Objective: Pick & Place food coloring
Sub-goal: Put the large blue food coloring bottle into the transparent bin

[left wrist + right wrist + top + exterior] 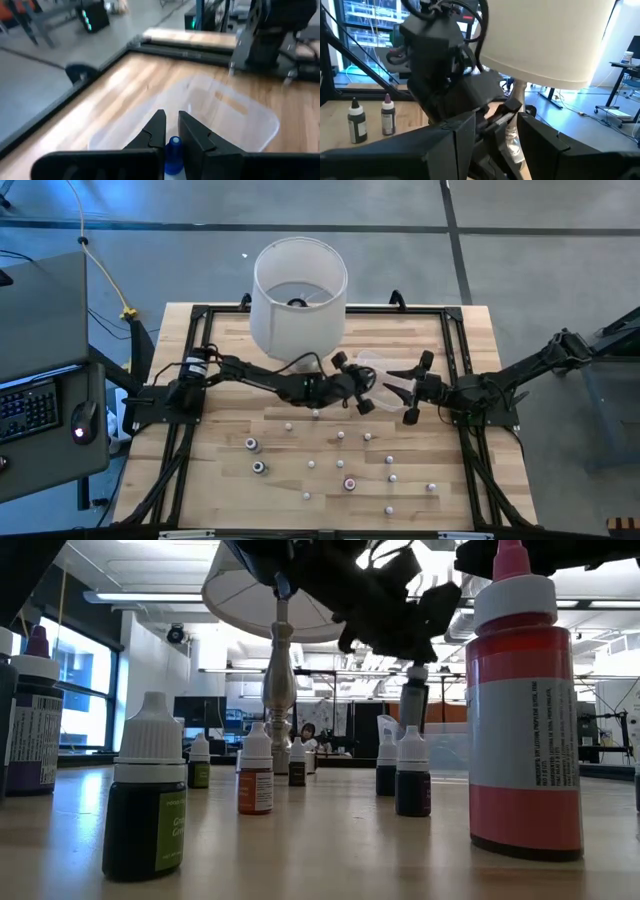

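Observation:
My left gripper reaches over the table's middle, beside the clear plastic tub, and is shut on a small food coloring bottle with a blue cap. In the left wrist view the tub lies on the wood just beyond the fingers. My right gripper stands open on the tub's right side, facing the left gripper, with nothing seen between its fingers. Several more food coloring bottles stand upright on the near half of the table. My left gripper pinches the blue-capped bottle between its two fingers, just below the cap's tip. The fingers point nearly level, tipped a little down, toward the table's right side. The bottle is lifted clear of the table; its lower part is hidden by the fingers.
A big white lampshade stands on its lamp at the far middle of the table. A tall red bottle and a dark green one stand close to the low camera. Two bottles stand at the near left.

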You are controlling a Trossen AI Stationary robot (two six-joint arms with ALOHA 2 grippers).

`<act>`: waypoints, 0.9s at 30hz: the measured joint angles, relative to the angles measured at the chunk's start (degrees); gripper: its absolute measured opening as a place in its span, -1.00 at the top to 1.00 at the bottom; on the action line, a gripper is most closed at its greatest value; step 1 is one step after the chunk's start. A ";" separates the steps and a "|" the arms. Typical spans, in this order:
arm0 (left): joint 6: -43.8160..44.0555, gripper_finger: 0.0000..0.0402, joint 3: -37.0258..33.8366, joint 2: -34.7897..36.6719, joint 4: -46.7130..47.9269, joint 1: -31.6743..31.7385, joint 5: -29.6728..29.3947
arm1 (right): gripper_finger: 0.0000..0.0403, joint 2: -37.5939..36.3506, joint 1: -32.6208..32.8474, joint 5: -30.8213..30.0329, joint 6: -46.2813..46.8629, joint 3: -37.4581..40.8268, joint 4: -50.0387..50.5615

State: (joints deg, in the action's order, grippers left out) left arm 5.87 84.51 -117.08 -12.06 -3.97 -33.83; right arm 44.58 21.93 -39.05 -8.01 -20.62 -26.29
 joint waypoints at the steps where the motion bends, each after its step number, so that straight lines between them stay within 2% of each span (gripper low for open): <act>1: 0.66 0.89 -0.01 0.00 0.94 0.26 0.16 | 0.30 0.00 0.00 0.00 0.00 0.00 0.08; 9: 1.90 0.62 -0.02 0.00 2.34 0.20 2.24 | 0.30 0.02 0.00 0.02 0.03 0.00 0.42; 17: 1.37 0.55 -0.04 0.42 2.55 0.18 1.95 | 0.30 0.02 0.00 0.04 0.04 0.00 0.43; 23: -1.35 0.55 -0.06 6.40 3.15 -2.71 3.45 | 0.30 0.02 -0.41 -0.21 2.47 0.00 2.45; 27: -3.71 0.54 -0.08 12.86 5.25 -6.86 3.55 | 0.30 0.52 -2.74 -3.81 7.66 0.00 6.14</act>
State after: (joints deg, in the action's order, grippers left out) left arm 2.17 84.43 -104.21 -6.82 -10.83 -30.28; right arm 45.10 19.20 -42.86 -0.35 -20.62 -20.15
